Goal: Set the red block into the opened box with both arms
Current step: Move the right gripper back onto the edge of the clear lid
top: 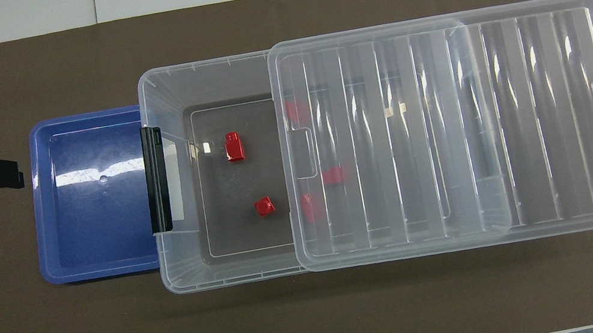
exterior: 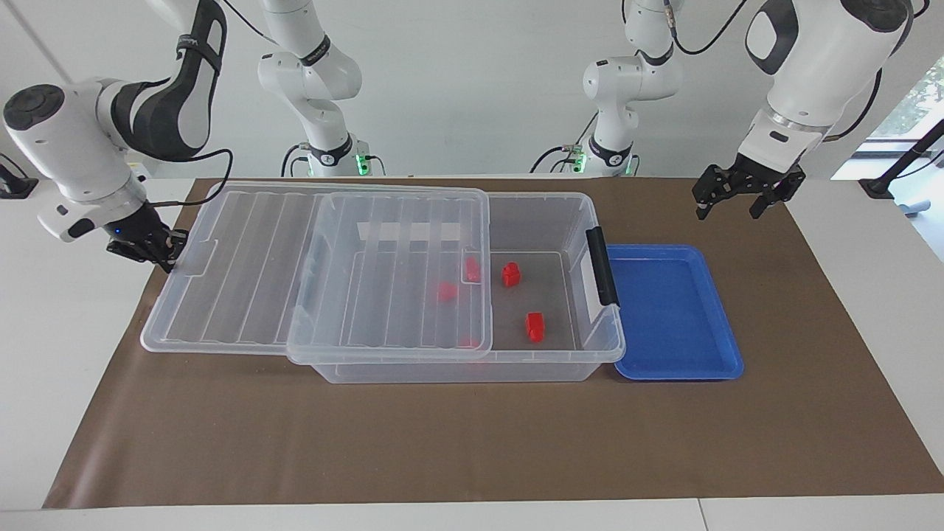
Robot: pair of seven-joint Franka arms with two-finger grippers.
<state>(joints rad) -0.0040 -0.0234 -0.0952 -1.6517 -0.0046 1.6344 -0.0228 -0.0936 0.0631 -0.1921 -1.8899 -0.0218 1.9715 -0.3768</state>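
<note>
Two red blocks [exterior: 535,326] lie exposed on the floor of the box [exterior: 599,341], in its uncovered part beside the black clip handle [exterior: 602,266]; further red shapes show blurred under the lid [exterior: 317,265]. The lid covers the rest of the box and overhangs it toward the right arm's end of the bench [exterior: 457,435]. The right gripper [exterior: 153,247], jaws shut and empty, sits at the lid's overhanging end. The left gripper [exterior: 743,198], jaws spread wide and empty, hangs above the mat [exterior: 833,310] beside the blue tray [exterior: 675,369], which adjoins the box's handle end.
</note>
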